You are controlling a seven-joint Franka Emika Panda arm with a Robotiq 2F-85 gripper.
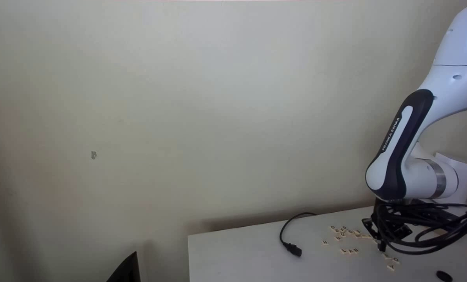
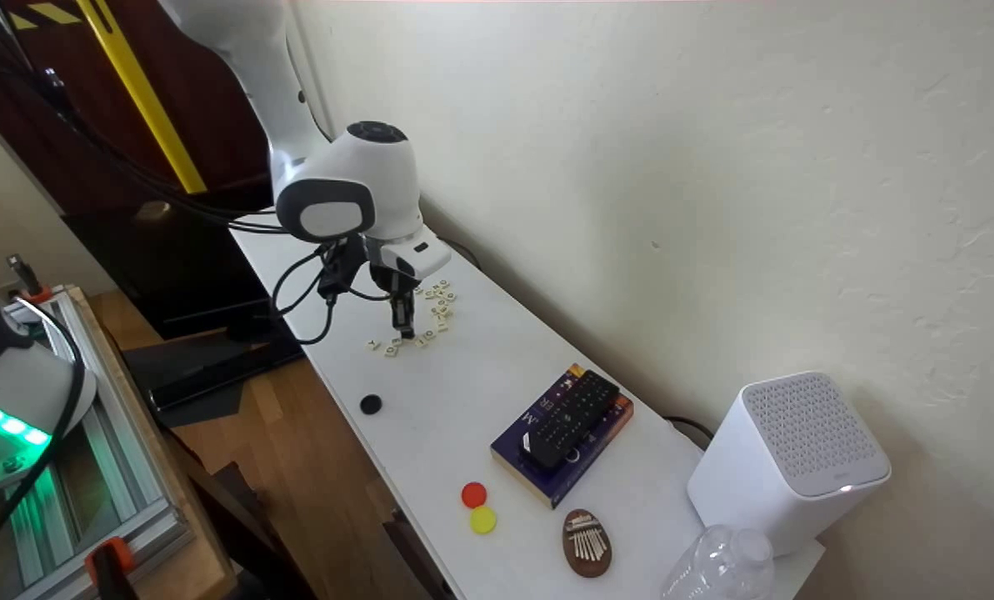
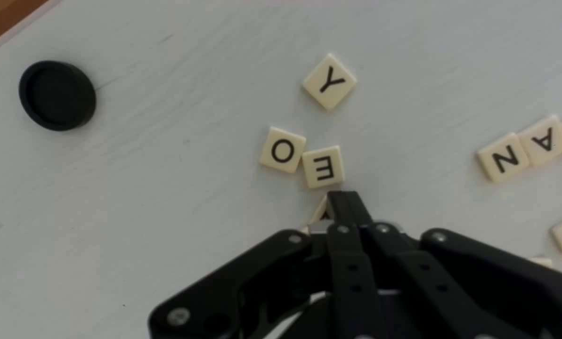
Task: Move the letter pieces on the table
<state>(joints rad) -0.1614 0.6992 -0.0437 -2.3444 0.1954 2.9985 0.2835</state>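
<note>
Jaws pressed together, apparently empty, point down at the flat white table (image 3: 205,103) in the wrist view, a square cream E tile (image 3: 323,167) just off them at eleven o'clock. In an exterior view, cream L-A-N tiles (image 1: 350,251) sit at their nine o'clock; in an exterior view, a round black disc (image 2: 371,404) at seven. Low, slow edge pushes likely beat pressing from above, which could tip a tile.

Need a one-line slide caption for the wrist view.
Closed gripper among letter tiles on a white table, with a black disc lying apart.
</note>
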